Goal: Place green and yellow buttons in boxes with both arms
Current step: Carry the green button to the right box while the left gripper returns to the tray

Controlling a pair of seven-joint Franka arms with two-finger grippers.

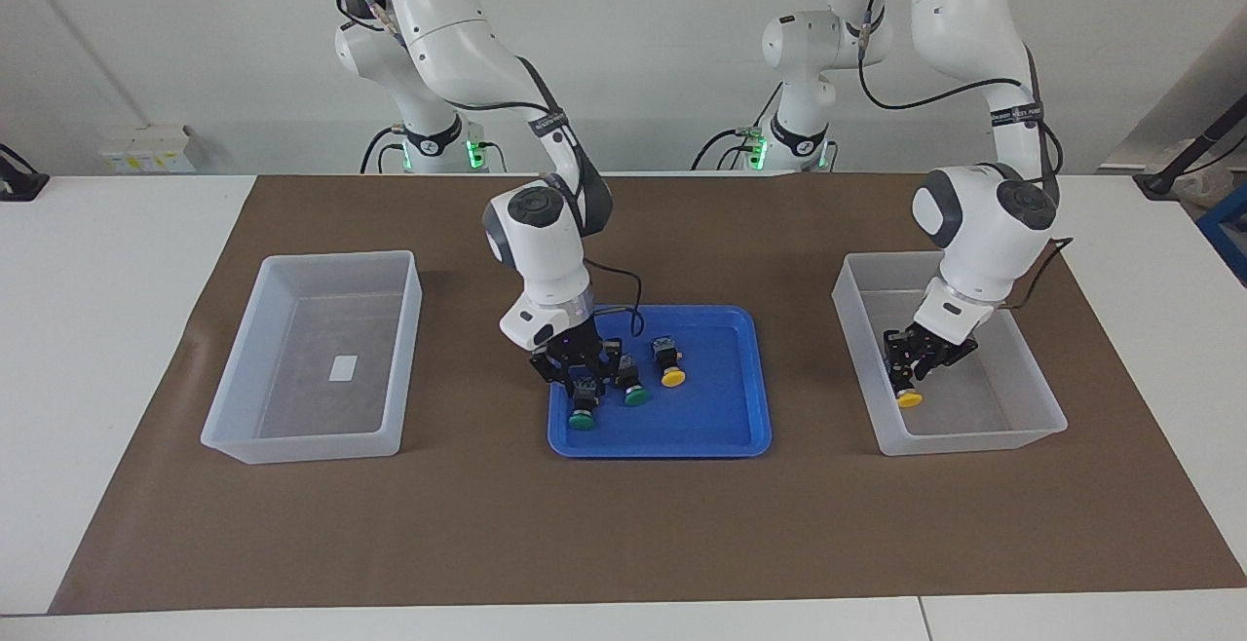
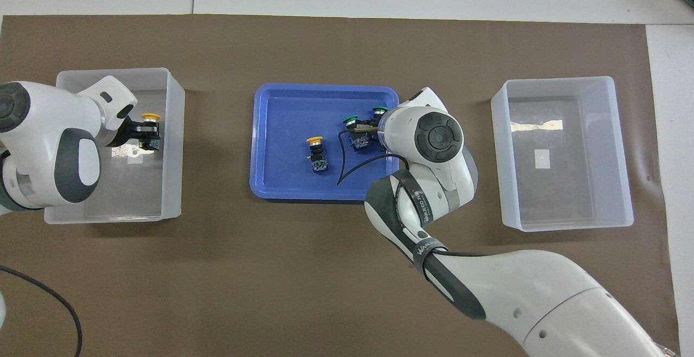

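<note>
Facing view: buttons light, rigid.
Grip point: body, below cap.
Left hand (image 1: pixel 914 378): releasing yellow button (image 1: pixel 909 399).
Right hand (image 1: pixel 583 390): closing around green button (image 1: pixel 582 419).

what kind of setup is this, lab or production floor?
Most likely a robotics lab bench, not a production line. Two white arms stand at a plain table under a brown mat, sorting buttons from a blue tray into translucent bins, against a bare wall.
</note>
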